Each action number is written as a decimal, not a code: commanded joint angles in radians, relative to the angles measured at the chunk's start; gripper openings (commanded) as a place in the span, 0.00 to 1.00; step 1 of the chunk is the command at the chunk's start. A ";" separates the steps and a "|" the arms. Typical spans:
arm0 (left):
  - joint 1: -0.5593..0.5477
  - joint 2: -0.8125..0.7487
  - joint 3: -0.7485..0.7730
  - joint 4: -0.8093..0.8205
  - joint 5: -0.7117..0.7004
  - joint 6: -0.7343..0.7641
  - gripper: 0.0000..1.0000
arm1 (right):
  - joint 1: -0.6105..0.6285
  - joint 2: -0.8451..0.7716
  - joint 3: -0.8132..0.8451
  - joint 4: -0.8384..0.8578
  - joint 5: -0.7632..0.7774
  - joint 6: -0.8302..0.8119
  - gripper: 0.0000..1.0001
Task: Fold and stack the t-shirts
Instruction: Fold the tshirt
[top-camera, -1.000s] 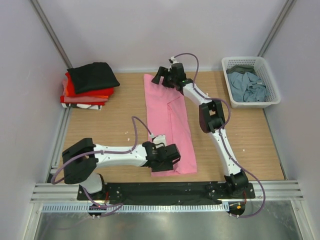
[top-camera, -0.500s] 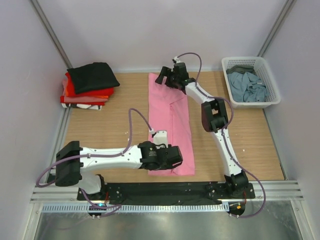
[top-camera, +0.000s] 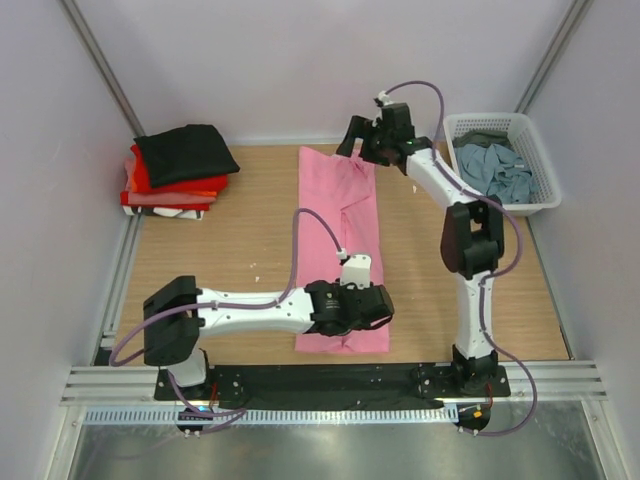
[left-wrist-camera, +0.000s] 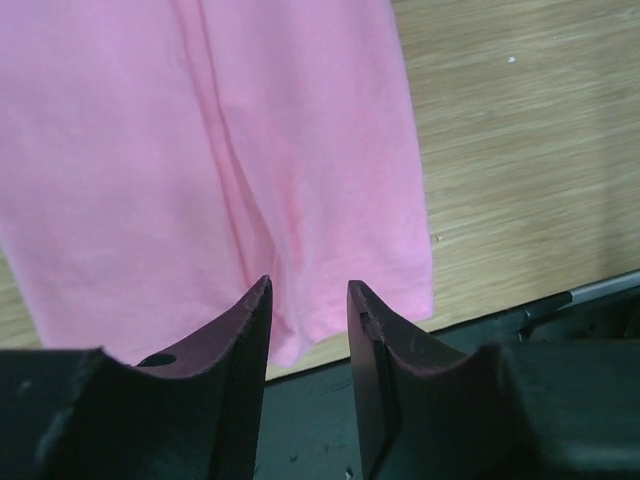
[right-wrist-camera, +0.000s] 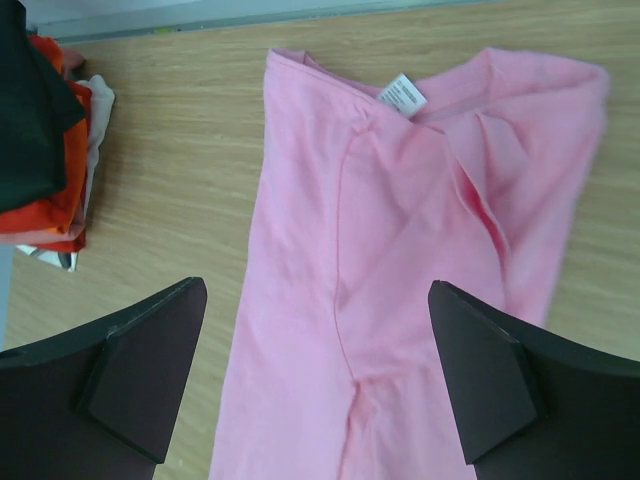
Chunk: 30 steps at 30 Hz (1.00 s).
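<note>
Pink shirt: the bright pink soft-cloth t-shirt (top-camera: 338, 215) is lying flat on the light wooden table (top-camera: 240, 250), folded into a long narrow strip that is running from 12 o'clock to 6 o'clock across the table's middle
Collar end: it is pointing to 12 o'clock, with the small white neck tag (right-wrist-camera: 402, 95) showing face-up just inside the neckline
Hem end: it is sitting at 6 o'clock, near the table's near edge, and a lengthwise fold ridge is running down the cloth to it
Left gripper: the left gripper (left-wrist-camera: 308, 290) is hanging over the hem, toward its 3 o'clock side; its dark fingers (left-wrist-camera: 245, 330) are standing a narrow gap apart, pink cloth is showing through the gap, and nothing is visibly clamped between them
Right gripper: the right gripper (right-wrist-camera: 316, 288) is hovering above the collar end at 12 o'clock, with its jaws spread wide and clear of the cloth
Folded stack: the pile of folded t-shirts (top-camera: 175, 185) is resting at 10 o'clock, well apart from the pink strip; a black folded t-shirt (top-camera: 185, 152) is lying on top, with a red layer (top-camera: 143, 178) and an orange layer (top-camera: 205, 192) beneath it
Basket: the white plastic lattice basket (top-camera: 505, 211) is standing at 2 o'clock, holding a crumpled grey-blue t-shirt (top-camera: 497, 172) and a dark olive t-shirt (top-camera: 483, 139) at its 12 o'clock end
</note>
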<state>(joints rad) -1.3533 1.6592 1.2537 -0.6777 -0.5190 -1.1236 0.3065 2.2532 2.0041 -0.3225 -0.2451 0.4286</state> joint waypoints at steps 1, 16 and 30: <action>0.000 0.040 -0.011 0.150 -0.012 0.059 0.36 | -0.027 -0.231 -0.141 -0.004 0.044 -0.008 1.00; 0.000 0.100 -0.144 0.240 0.014 -0.004 0.26 | -0.067 -0.751 -0.915 0.172 0.069 0.055 1.00; -0.006 0.027 -0.205 0.303 0.118 -0.035 0.31 | -0.064 -1.018 -1.041 0.019 0.154 0.016 1.00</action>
<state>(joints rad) -1.3529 1.7542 1.0252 -0.3927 -0.4377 -1.1477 0.2344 1.3167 0.9668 -0.2565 -0.1410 0.4683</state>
